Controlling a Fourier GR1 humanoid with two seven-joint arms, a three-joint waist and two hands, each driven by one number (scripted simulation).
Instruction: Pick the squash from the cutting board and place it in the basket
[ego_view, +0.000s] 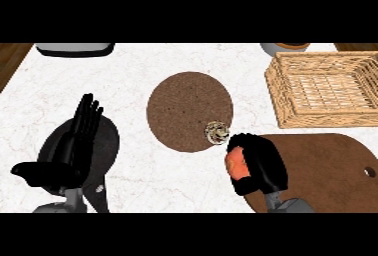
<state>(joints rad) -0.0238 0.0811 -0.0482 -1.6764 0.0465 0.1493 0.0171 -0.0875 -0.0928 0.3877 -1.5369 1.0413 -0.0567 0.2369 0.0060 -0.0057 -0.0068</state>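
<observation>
- At the cutting board's (325, 170) left edge, head view: the right hand (257, 167) curls around the orange squash (236, 165).
- Best lift it straight up, then carry it toward the basket (325, 90) at the worktop's far right corner.
- Left hand (74, 145) rests open near the worktop's left edge.

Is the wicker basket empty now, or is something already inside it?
Empty. The basket shows only its woven bottom; the orange squash is in the right hand, over the cutting board.
</observation>
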